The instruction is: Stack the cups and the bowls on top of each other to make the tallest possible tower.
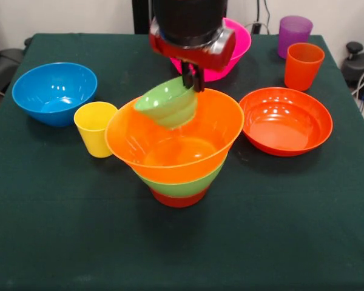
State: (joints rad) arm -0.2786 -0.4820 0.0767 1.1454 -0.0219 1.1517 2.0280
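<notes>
The tower stands mid-table: a small red-orange bowl (178,199) at the base, a medium green bowl (181,185) in it, and a large yellow-orange bowl (176,145) on top. A small ribbed green bowl (168,104) hangs tilted over the large bowl's opening, its rim pinched by my gripper (193,80), which comes down from above and is shut on it. A yellow cup (95,128) stands left of the tower. An orange cup (303,65) and a purple cup (293,33) stand at the back right.
A blue bowl (54,92) sits at the left. A shallow orange bowl (286,120) lies right of the tower. A large pink bowl (238,45) is behind the arm, partly hidden. The dark green table (182,254) runs out of view at the front.
</notes>
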